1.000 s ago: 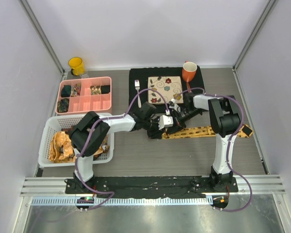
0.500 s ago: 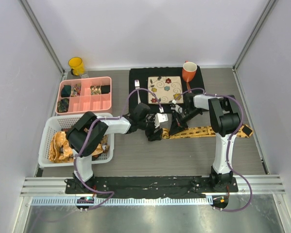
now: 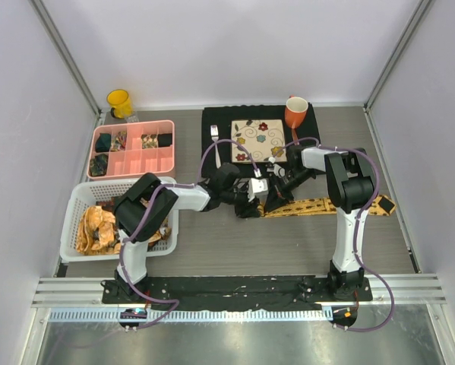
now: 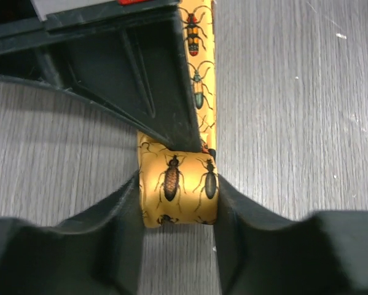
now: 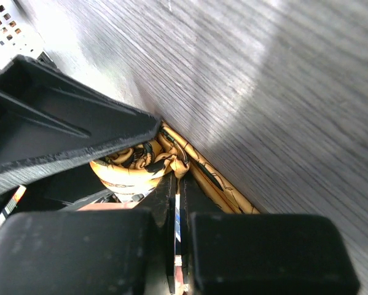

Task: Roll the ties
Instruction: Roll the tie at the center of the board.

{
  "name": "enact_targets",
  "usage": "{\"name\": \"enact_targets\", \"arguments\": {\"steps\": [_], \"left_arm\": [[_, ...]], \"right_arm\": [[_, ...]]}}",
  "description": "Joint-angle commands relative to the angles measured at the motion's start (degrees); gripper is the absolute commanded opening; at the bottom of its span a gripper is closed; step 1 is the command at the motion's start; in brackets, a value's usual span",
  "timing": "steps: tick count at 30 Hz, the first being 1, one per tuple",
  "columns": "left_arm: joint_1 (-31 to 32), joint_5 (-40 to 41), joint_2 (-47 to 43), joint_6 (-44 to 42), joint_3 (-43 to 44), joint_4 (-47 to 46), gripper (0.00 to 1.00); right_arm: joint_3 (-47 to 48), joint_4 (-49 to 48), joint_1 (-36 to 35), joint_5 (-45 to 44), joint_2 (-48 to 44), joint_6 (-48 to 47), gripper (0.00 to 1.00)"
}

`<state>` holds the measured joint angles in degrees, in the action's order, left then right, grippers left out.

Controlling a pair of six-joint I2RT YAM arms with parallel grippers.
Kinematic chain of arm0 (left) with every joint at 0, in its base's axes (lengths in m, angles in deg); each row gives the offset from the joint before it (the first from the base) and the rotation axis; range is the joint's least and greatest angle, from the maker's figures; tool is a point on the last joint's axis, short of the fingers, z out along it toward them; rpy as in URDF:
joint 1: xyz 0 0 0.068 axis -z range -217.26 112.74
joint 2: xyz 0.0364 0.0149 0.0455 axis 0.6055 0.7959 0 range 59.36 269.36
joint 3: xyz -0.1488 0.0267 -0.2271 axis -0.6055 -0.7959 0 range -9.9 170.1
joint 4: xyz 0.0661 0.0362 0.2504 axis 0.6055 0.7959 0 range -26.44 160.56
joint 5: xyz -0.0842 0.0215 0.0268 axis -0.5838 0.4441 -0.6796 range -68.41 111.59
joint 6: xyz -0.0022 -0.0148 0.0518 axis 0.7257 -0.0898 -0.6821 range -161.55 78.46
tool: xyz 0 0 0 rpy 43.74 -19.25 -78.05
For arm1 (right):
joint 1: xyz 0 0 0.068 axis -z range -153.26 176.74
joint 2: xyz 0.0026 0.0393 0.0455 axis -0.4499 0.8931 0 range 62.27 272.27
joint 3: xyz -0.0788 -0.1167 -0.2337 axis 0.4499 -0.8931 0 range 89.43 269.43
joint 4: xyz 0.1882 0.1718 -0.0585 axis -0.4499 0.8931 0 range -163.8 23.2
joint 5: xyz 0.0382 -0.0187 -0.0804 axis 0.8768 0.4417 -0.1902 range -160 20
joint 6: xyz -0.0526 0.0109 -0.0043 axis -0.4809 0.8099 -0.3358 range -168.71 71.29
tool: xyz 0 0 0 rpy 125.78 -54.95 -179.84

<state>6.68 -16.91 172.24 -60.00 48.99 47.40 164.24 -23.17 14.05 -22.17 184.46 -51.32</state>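
A mustard-yellow tie [image 3: 318, 205] printed with dark beetles lies flat along the table, its left end rolled up. My left gripper [image 3: 251, 205] is closing on that roll. In the left wrist view [image 4: 178, 195] both fingers press the sides of the roll [image 4: 174, 178], and the flat strip [image 4: 199, 80] runs away behind it. My right gripper [image 3: 273, 190] meets the roll from the right. In the right wrist view [image 5: 176, 184] its fingers are shut on a fold of the tie [image 5: 131, 172] at the roll's edge. My left gripper's black finger [image 5: 67, 129] covers the roll's side.
A white basket [image 3: 86, 194] at the left holds more orange ties [image 3: 98, 226]. A pink compartment tray [image 3: 134, 149] sits behind it. A black mat [image 3: 212, 122] carries a patterned plate [image 3: 258, 141], a fork [image 3: 216, 144] and an orange mug [image 3: 295, 112]. A yellow mug [image 3: 119, 103] stands far left.
My left gripper has shifted slightly and turned at the rolled end of the tie. The right gripper has stayed at the roll. The tie's long tail has not moved.
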Motion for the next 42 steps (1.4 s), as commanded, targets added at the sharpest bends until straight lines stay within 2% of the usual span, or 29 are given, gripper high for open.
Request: {"name": "enact_targets", "arguments": {"steps": [1,3,4,5,9,13,18,23,30,32,33,34,35,36,42], "left_arm": [[0.7,1.1,-0.6,-2.6,1.6,1.7,0.34],[0.6,2.7,-2.0,-4.8,1.4,6.3,0.28],[0.6,3.3,-2.5,-5.5,0.8,7.9,0.23],[0.7,3.5,-3.2,-6.1,0.4,10.3,0.22],[1.4,7.1,-3.9,-9.2,0.5,16.0,0.21],[1.9,9.1,-3.1,-9.3,2.0,20.1,0.21],[2.2,9.5,-1.8,-10.2,4.5,22.0,0.21],[2.2,9.9,-1.2,-10.9,5.4,23.4,0.22],[2.2,9.8,-0.7,-11.2,6.2,25.0,0.28],[2.3,9.8,-0.8,-11.2,6.2,25.1,0.3],[2.3,9.8,-0.9,-11.3,6.3,25.3,0.34],[2.3,9.8,-0.9,-11.3,6.3,25.3,0.37],[2.2,9.6,-1.0,-11.3,6.4,25.4,0.4],[2.2,9.2,-1.3,-11.2,6.4,25.4,0.47],[2.1,9.4,-2.0,-8.7,7.8,21.2,0.62]], "right_arm": [[-0.2,-4.0,-1.6,-9.3,2.8,-2.0,0.03],[0.5,-3.0,-1.6,-7.7,1.8,-2.8,0.11],[1.1,-1.7,-1.2,-7.0,1.1,-3.1,0.2],[1.4,-1.1,-0.9,-6.2,-0.9,-3.4,0.24],[2.1,3.3,0.9,-2.1,-5.9,-4.9,0.45],[0.4,4.8,0.9,4.9,-9.0,-4.6,0.52],[-0.5,2.7,0.4,8.5,-9.0,-1.8,0.52],[0.3,1.7,-0.8,6.9,-7.3,-1.4,0.51],[0.2,-1.0,-1.6,1.3,-3.3,-1.2,0.37],[0.1,-1.1,-1.6,0.4,-2.8,-1.3,0.24],[-0.4,-1.4,-1.5,-0.4,-2.7,-1.4,0.15],[-0.5,-1.5,-1.3,-2.2,-2.7,-1.5,0.04],[-0.9,-1.6,-0.6,-3.1,-2.7,-1.5,0.01],[-1.4,-1.6,-0.3,-3.6,-2.6,-1.7,0.01],[-2.7,-2.4,1.4,-9.6,-1.9,-2.5,0.01]]}}
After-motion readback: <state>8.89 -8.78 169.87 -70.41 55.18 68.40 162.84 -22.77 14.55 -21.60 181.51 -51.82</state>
